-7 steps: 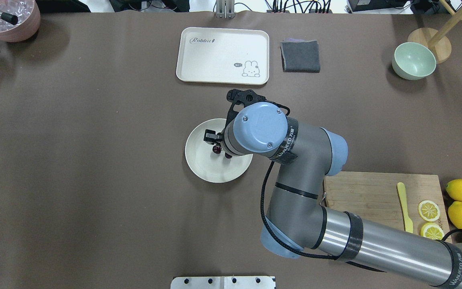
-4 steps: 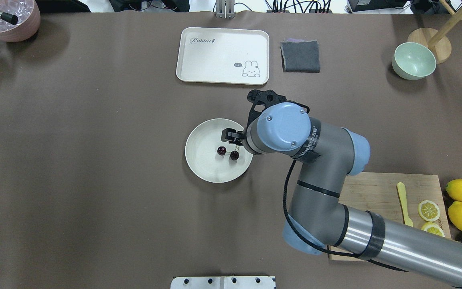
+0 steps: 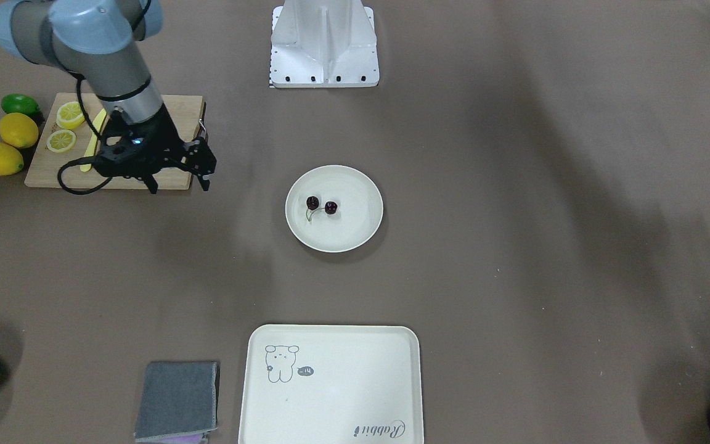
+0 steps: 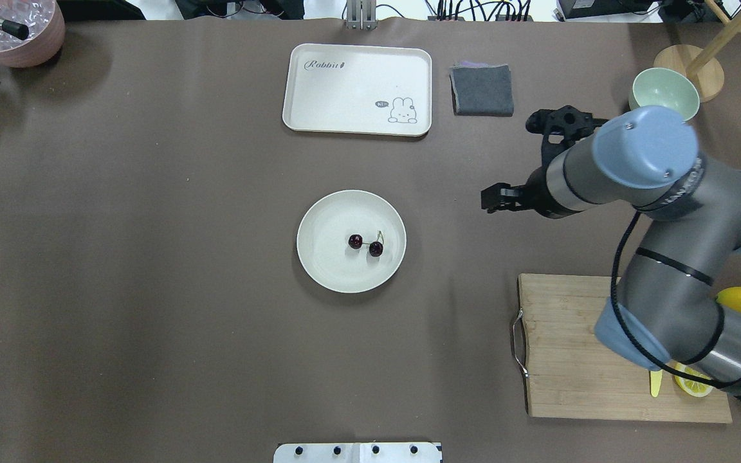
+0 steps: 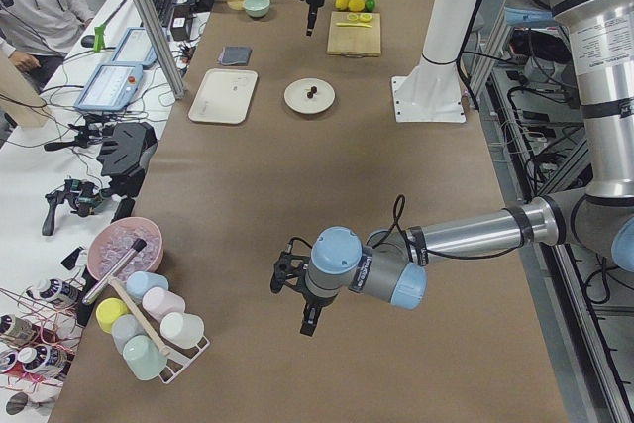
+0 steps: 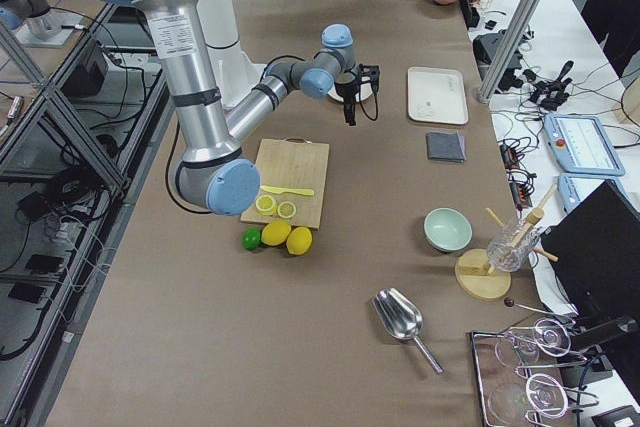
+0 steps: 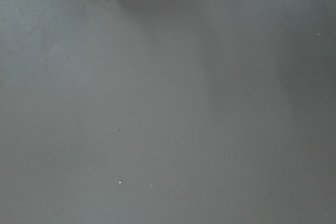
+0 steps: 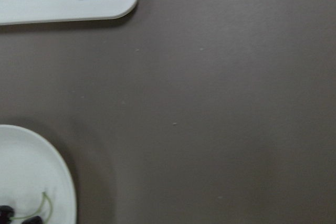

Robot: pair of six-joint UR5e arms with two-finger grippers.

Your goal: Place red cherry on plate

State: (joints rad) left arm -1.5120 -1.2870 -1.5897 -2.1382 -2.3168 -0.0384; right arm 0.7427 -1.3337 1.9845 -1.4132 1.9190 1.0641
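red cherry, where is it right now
In the overhead view the red cherry lies on the plate at mid-table, just right of the plate's centre; the right gripper hangs apart from it, farther right.

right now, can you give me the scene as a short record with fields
cherries: pair of dark red glossy cherries, stems joined, lying inside the plate
plate: round cream-white plate, mid-table
right gripper: open, empty, clear of the plate, on the wooden cutting board side
left gripper: far from the plate, state cannot be told
task: looks done
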